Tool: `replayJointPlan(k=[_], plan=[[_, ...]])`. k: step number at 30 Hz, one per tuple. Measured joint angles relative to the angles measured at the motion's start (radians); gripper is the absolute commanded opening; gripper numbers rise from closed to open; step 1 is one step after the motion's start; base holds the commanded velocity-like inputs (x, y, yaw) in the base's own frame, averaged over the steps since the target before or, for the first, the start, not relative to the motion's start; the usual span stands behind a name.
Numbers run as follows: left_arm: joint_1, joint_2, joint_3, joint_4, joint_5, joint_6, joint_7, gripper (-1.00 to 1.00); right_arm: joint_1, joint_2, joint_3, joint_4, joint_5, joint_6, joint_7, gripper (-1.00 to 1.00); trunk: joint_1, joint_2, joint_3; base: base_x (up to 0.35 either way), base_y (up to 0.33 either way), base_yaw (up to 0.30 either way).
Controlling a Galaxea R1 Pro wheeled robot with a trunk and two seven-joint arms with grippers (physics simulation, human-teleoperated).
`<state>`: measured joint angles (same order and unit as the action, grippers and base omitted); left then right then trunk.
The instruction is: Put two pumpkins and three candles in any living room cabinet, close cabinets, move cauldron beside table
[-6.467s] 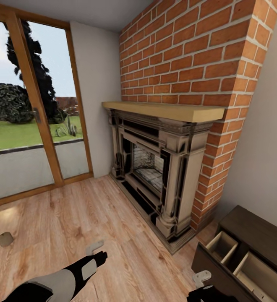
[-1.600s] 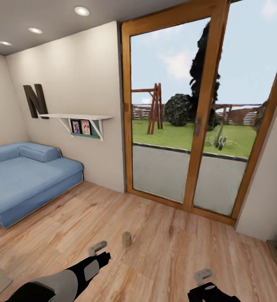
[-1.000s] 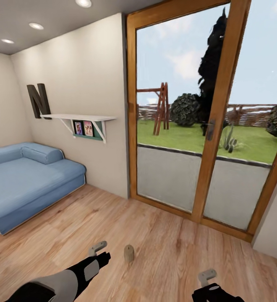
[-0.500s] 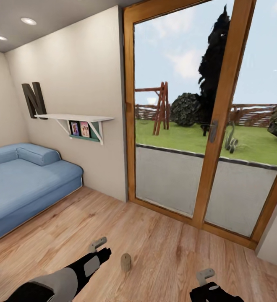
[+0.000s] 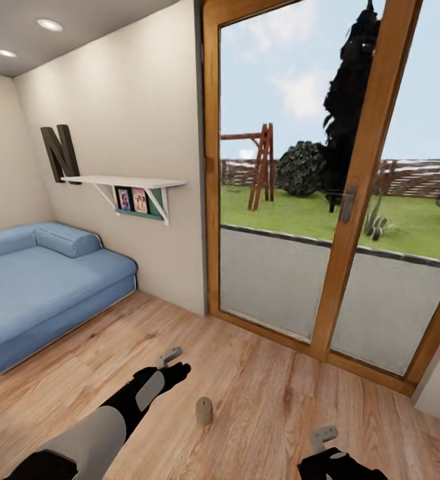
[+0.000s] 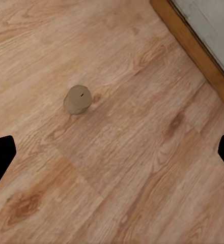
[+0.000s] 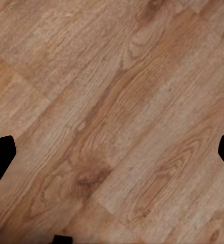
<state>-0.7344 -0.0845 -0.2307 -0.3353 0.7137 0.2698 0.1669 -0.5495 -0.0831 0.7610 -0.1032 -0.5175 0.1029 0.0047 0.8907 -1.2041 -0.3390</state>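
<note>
One candle (image 5: pixel 204 411), a stubby tan cylinder, stands upright on the wooden floor between my two arms. My left gripper (image 5: pixel 175 367) is stretched out over the floor, a little left of the candle and short of it. In the left wrist view the candle (image 6: pixel 78 99) lies ahead of the open left gripper (image 6: pixel 112 157), whose dark fingertips (image 6: pixel 0 157) sit wide apart with nothing between them. My right gripper (image 5: pixel 327 441) hangs low at the frame's bottom edge. The right gripper (image 7: pixel 112 155) is open over bare floorboards. The pumpkins, cabinet, cauldron and table are out of view.
A blue sofa (image 5: pixel 40 283) fills the left side against the wall. Straight ahead is a tall wood-framed glass door (image 5: pixel 343 207), whose frame base (image 6: pixel 193 46) runs close to the candle. A white wall shelf (image 5: pixel 123 181) hangs above the sofa's end.
The view swung left from the fireplace and open cabinet drawers to the sofa and glass door. In the last half second my left arm reached forward toward the candle.
</note>
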Motion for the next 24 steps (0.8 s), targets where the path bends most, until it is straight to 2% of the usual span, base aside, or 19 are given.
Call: replayJointPlan(k=[3,8,14,18,24], plan=[[0.0,0.013,0.001,-0.04,0.0,0.032,0.004,1.0,-0.003,0.004,-0.001,0.0,-0.001,0.007,0.001,1.0,0.0,0.0,-0.005,0.0,0.0,0.089],[0.0,0.033,0.001,-0.094,0.0,0.087,0.006,1.0,-0.011,0.028,-0.001,0.0,-0.002,0.039,0.0,1.0,0.0,0.0,-0.013,0.0,0.0,0.089],[0.0,0.049,0.001,-0.151,0.0,0.126,0.006,1.0,-0.047,0.07,-0.001,-0.001,-0.002,0.063,0.0,1.0,0.0,0.0,-0.022,0.0,0.0,0.096],[0.0,0.052,0.0,-0.163,0.0,0.137,0.007,1.0,-0.066,0.09,-0.001,-0.003,-0.002,0.067,-0.002,1.0,0.0,0.0,-0.028,0.0,0.0,0.112],[0.0,0.055,0.0,-0.17,0.0,0.164,0.017,1.0,-0.116,0.139,-0.002,-0.003,-0.003,0.069,-0.007,1.0,0.0,0.0,-0.038,0.0,0.0,0.119]])
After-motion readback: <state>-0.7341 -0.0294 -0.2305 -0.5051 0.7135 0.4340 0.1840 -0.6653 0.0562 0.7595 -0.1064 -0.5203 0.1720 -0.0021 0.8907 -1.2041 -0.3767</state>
